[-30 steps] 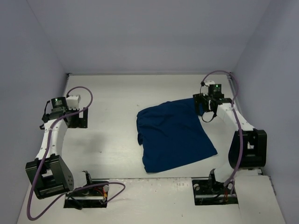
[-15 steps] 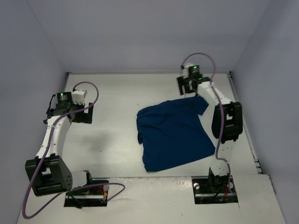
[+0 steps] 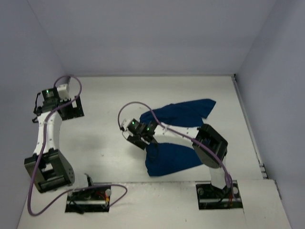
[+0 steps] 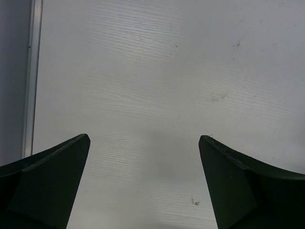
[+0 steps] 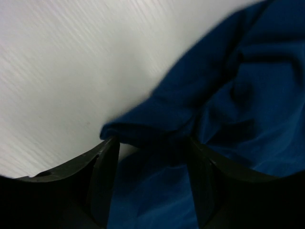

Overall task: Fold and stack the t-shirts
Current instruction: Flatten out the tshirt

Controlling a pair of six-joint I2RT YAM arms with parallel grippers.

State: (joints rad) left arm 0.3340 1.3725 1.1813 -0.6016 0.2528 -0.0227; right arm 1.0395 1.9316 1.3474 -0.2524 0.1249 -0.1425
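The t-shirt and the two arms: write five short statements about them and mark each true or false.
1. The t-shirt is navy blue. True.
2. The t-shirt lies folded into a neat square. False: it is rumpled and spread unevenly.
3. The right arm reaches across the t-shirt, with its jaws on either side of a fold of cloth at the shirt's left edge. True.
4. The left arm has a sleeve in its jaws. False: they stand open above the table with nothing between them.
5. A second t-shirt lies beside the left arm. False: only one t-shirt is in view.
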